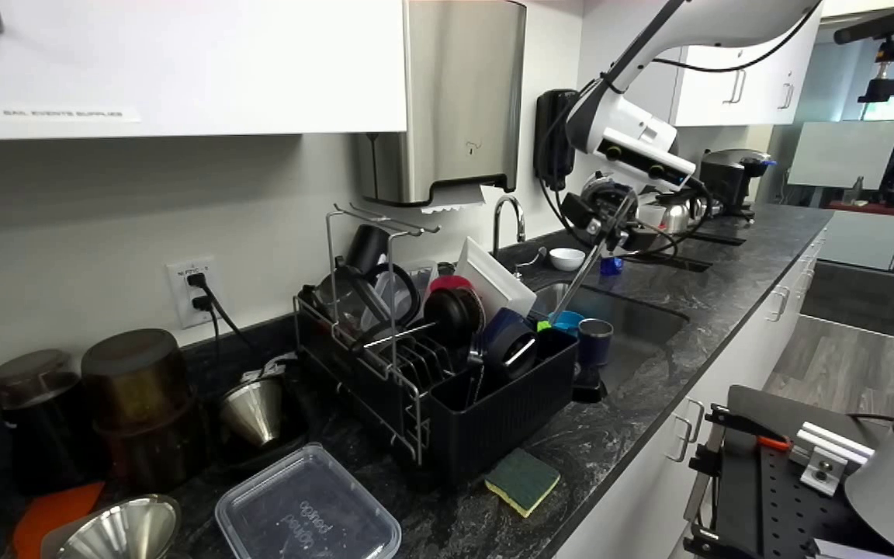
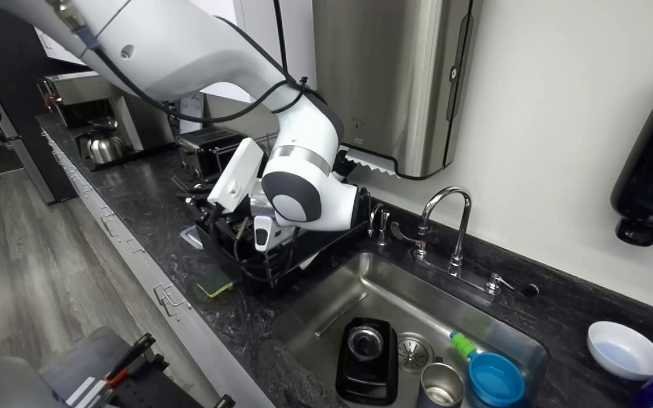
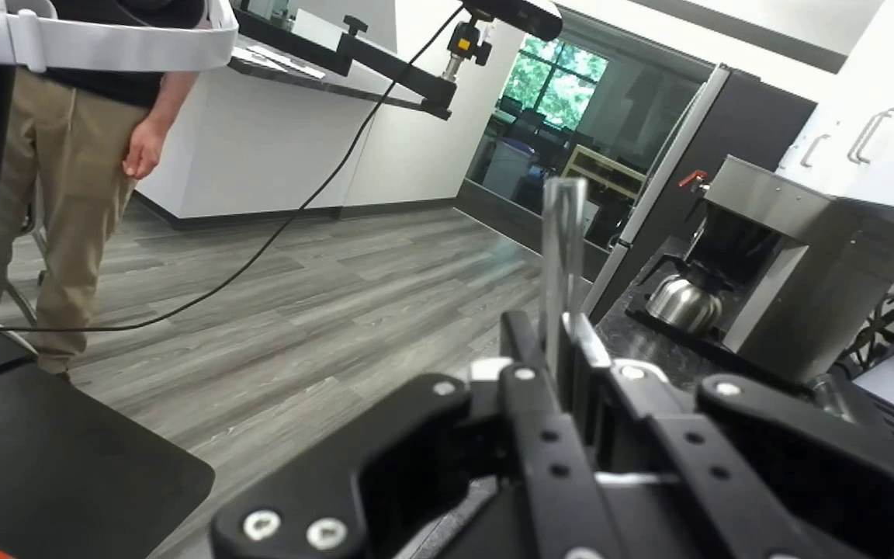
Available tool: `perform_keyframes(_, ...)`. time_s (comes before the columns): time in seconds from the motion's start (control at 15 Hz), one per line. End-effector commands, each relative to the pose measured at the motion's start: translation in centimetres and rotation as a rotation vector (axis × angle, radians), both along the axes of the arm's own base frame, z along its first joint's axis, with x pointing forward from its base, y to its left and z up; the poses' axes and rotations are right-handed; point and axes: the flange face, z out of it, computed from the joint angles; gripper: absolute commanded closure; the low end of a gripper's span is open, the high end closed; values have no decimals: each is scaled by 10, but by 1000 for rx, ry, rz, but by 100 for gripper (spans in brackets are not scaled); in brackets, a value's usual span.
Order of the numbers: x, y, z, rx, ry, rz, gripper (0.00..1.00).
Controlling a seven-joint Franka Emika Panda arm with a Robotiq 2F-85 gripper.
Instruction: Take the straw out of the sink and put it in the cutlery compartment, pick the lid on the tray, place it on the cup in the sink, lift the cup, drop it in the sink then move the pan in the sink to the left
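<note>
Straw (image 3: 563, 268) pinched in your claw (image 3: 558, 341), jaws close together on it, slanting down. You likely want it lengthwise so 1 end leads into the black bin (image 1: 505, 423), presumably the cutlery compartment. Can't tell if its tip clears the sink (image 2: 406, 294).

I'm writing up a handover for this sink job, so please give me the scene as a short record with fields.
Gripper: closed on clear straw, not yet let go
Sink: black tray, metal cup, green-handled blue pan, thin stick
Lid: lying on black tray, not on metal cup
Metal cup: upright, uncovered
Counter: sponge beside dish rack; white bowl near sink
</note>
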Motion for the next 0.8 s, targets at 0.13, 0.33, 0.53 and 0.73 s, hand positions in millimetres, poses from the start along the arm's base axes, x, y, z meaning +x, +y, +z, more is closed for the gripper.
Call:
perform_keyframes(0.13, 6, 0, -9, -22, 14, -26, 97)
perform_keyframes(0.33, 7, 0, -15, -32, 21, -33, 97)
perform_keyframes(0.53, 7, 1, -17, -38, 17, -34, 97)
perform_keyframes(0.73, 9, 2, -19, -48, 13, -38, 97)
